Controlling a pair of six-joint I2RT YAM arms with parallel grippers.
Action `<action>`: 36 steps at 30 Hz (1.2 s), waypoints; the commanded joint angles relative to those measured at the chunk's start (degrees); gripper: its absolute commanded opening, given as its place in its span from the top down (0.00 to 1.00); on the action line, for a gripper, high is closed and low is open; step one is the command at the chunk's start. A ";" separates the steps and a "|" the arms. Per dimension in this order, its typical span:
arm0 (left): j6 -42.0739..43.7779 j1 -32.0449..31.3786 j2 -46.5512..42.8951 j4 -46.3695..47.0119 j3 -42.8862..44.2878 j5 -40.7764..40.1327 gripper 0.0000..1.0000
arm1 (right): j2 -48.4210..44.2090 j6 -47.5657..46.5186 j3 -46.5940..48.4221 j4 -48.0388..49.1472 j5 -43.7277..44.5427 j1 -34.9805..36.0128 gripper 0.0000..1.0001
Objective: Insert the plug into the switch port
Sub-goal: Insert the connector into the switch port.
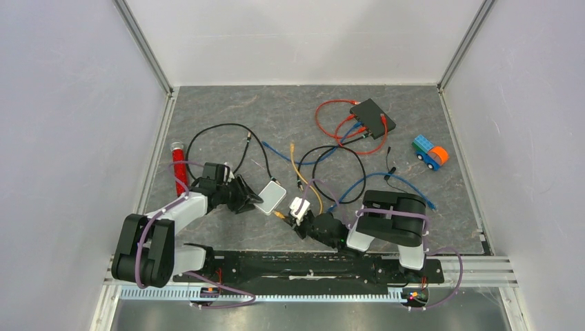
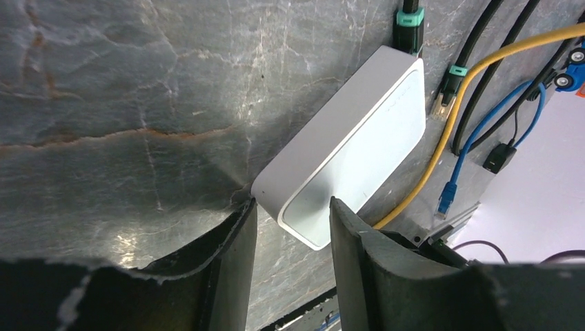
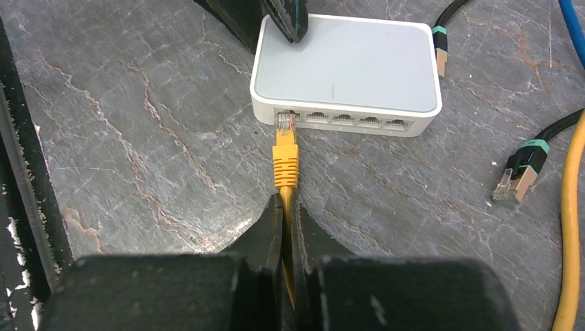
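From the right wrist, plug (image 3: 285, 155) seemingly touches port (image 3: 286, 118).

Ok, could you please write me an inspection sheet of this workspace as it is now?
Surface: grey marbled mat, flat.
Job's things: white switch lies flat; yellow plug tip at its leftmost port.
Clutter: toy truck, red tube, black box.
Grippers: left gripper open, fingers astride the switch's corner; right gripper shut on the yellow cable behind the plug.
Cables: black cable, blue cable, red cable lie across the mat.
Surroundings: white walls.

loose cables (image 3: 528, 162) close beside switch (image 3: 345, 62)
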 commanded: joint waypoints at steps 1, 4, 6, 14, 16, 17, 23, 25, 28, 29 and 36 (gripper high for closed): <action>-2.79 -0.69 -0.74 1.27 -1.46 2.96 0.51 | 0.95 0.40 0.47 4.90 0.72 0.42 1.00; -2.88 -0.83 -0.88 1.27 -1.68 3.07 0.53 | 0.31 0.74 0.20 5.19 1.95 0.41 1.00; -3.13 -0.90 -1.24 1.27 -1.93 3.02 0.53 | -0.26 0.94 -0.57 6.02 3.30 0.42 1.00; -2.96 -1.05 -4.36 -1.35 -0.29 0.65 0.54 | -0.07 0.90 -1.84 8.21 4.04 0.41 1.00; -1.24 -1.02 -4.45 -4.14 2.49 -1.16 0.51 | 0.30 1.17 -1.85 8.32 3.63 0.48 1.00; -0.54 -1.03 -4.43 -5.75 3.94 -2.16 0.50 | 0.41 1.18 -1.87 8.33 3.57 0.41 1.00; 2.01 -0.90 -2.37 -10.24 11.23 -9.53 0.47 | 0.54 1.11 -2.24 8.42 3.54 0.48 1.00; 2.06 -0.94 -0.73 -9.43 12.71 -9.96 0.49 | 0.80 1.35 -2.16 8.41 3.38 0.41 1.00; 3.07 -0.99 2.94 -8.92 14.65 -9.85 0.53 | 1.18 1.77 -2.24 8.58 3.19 0.41 1.00; 3.42 -0.97 4.63 -9.08 15.06 -9.75 0.53 | 1.36 1.95 -2.24 8.72 3.06 0.46 1.00; 4.06 -1.04 7.40 -5.77 12.89 -5.12 0.54 | 1.95 1.89 -2.32 9.20 2.75 0.41 1.00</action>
